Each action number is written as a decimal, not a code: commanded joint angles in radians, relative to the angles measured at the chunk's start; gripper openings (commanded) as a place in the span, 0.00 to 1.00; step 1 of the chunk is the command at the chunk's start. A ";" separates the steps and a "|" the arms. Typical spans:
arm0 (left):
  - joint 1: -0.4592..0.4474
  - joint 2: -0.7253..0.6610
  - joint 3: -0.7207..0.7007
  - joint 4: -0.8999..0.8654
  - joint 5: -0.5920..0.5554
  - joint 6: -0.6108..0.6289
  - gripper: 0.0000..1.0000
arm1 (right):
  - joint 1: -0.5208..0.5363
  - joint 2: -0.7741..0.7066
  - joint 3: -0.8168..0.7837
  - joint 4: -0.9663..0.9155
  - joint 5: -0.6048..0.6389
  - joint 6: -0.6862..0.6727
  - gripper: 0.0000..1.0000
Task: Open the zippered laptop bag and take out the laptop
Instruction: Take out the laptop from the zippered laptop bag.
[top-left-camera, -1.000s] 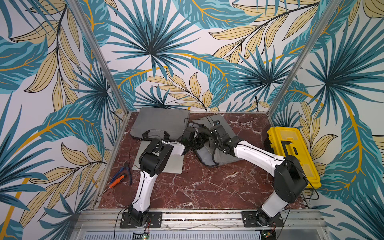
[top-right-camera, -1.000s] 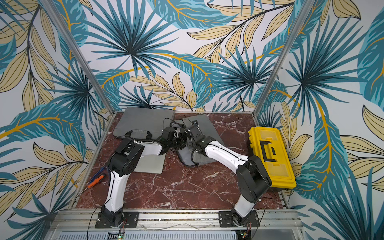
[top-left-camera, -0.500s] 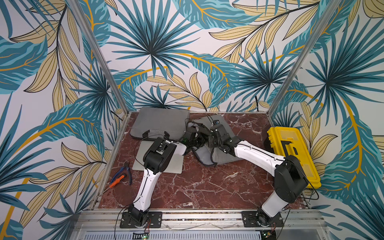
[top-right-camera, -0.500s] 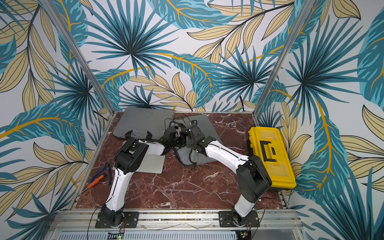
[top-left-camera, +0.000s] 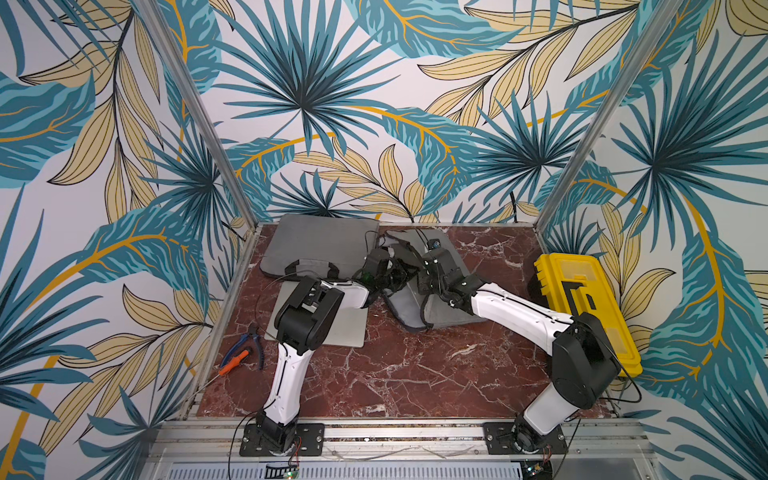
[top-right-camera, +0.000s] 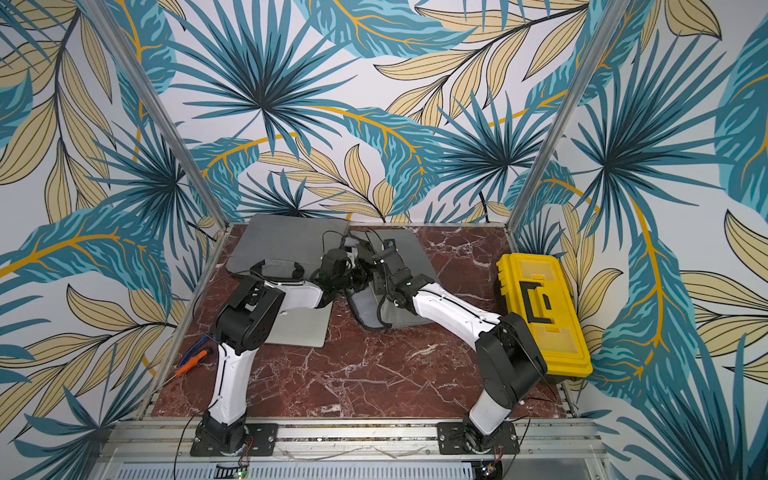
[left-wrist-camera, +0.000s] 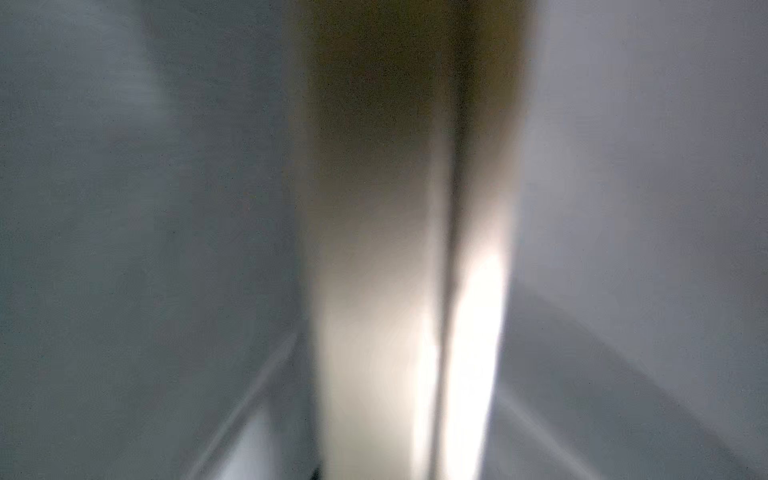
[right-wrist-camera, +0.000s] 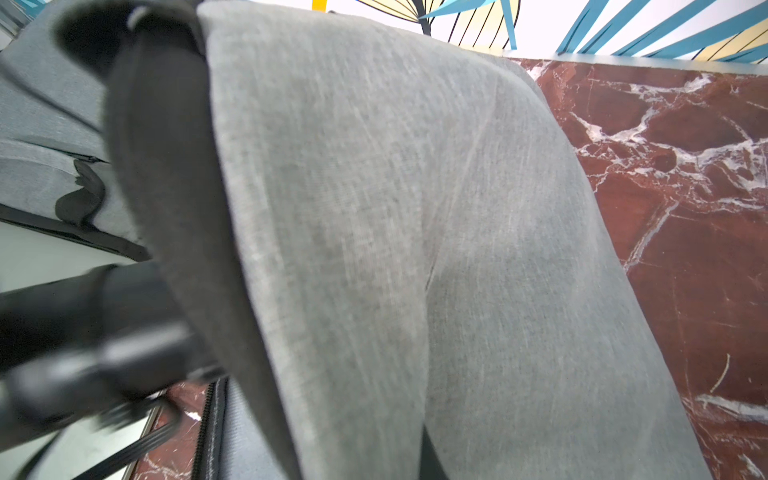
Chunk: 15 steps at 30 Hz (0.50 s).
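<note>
Right end effector (top-left-camera: 405, 257) is closed, pinching the raised top flap of the laptop bag (top-left-camera: 446, 318) as far as both top views show; fabric hides its fingers in the right wrist view. Left end effector (top-left-camera: 392, 272) sits at the bag's open mouth, just under that flap. Apart or together: cannot tell, since the left wrist view is grey blur with a pale stripe.

Bag look: mid-grey woven fabric (right-wrist-camera: 374, 208), soft and padded, with dark lining (right-wrist-camera: 158, 166) on the flap's underside and black zipper (right-wrist-camera: 210, 419) teeth along the lower edge. The lower half lies flat on the red marble table (top-left-camera: 415, 374) and the flap is lifted.

Bag location: back-middle of the table, slanted. It lies between a second grey bag (top-left-camera: 320, 241) with handles at back left and a yellow toolbox (top-left-camera: 582, 299) at the right edge. A closed silver laptop (top-left-camera: 349, 328) lies flat just beside it, partly under the left arm.

No label or writing is legible on the bag or toolbox.
</note>
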 joint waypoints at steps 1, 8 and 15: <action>0.033 -0.133 -0.059 0.053 0.009 0.048 0.00 | -0.031 -0.009 -0.029 0.107 -0.019 -0.063 0.04; 0.074 -0.217 -0.157 0.096 0.051 -0.001 0.00 | -0.088 0.015 -0.033 0.143 -0.112 -0.128 0.04; 0.097 -0.309 -0.232 0.098 0.110 -0.018 0.00 | -0.154 0.044 -0.004 0.111 -0.231 -0.194 0.04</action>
